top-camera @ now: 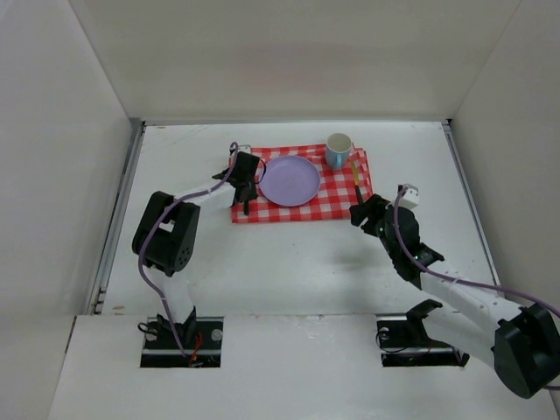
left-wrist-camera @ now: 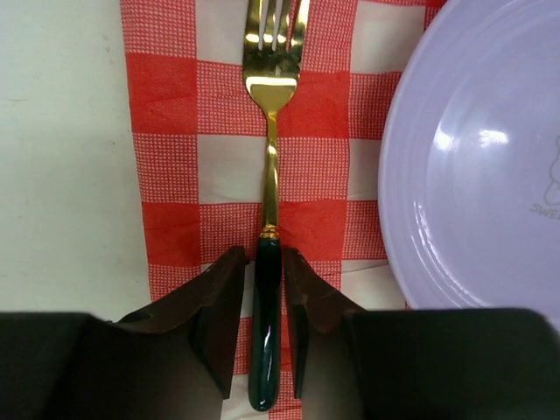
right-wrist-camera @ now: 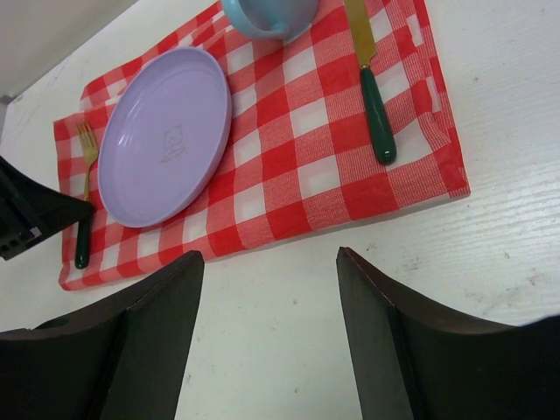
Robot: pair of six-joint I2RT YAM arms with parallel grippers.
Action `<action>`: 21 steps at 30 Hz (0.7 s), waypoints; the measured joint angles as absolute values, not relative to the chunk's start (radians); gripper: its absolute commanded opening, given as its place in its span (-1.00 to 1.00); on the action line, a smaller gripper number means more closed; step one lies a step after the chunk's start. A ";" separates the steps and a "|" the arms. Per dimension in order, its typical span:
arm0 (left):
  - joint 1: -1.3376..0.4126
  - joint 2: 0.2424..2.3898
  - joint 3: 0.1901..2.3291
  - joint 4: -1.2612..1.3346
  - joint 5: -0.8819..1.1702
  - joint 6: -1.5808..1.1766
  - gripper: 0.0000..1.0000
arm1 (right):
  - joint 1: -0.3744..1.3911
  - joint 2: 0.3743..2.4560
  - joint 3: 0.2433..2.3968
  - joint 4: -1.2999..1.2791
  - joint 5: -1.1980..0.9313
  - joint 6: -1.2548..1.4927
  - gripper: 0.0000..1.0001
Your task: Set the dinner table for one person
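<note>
1. The left gripper [left-wrist-camera: 265,258] has its jaws narrowly apart astride the green handle of the fork [left-wrist-camera: 271,175], which lies on the checked cloth [top-camera: 337,201] left of the plate [left-wrist-camera: 481,157]. A slanted lift-off could catch the handle and skew the fork.
2. The right gripper [right-wrist-camera: 267,256] gapes wide and empty over the bare dinner table [top-camera: 289,271], just off the cloth's near edge. A low sweep could ruck that edge and shift the knife [right-wrist-camera: 372,87].
3. The dinner table carries everything, and the cloth sits toward the middle of its far edge.
4. Whether the left pads touch the handle is hard to tell. From above, the left arm hides most of the fork. The cup [right-wrist-camera: 262,13] is cut off in the right wrist view.
</note>
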State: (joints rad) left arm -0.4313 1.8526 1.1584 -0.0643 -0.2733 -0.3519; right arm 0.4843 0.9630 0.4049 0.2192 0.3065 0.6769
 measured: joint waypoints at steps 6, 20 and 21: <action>-0.431 1.819 1.133 -0.048 -0.282 -0.376 -0.21 | 0.484 0.950 0.405 0.220 0.307 0.677 0.41; -0.347 1.131 0.649 0.049 -0.314 -0.625 -0.15 | 0.468 0.920 0.399 0.227 0.318 0.676 -0.62; -0.323 1.091 0.610 0.038 -0.318 -0.646 -0.14 | 0.464 0.907 0.395 0.226 0.321 0.681 -0.69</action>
State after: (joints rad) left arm -0.3233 1.0908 0.6102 0.0383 -0.3176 -0.6456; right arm 0.4644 0.9073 0.3950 0.2264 0.3206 0.6807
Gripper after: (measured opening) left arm 0.425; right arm 0.242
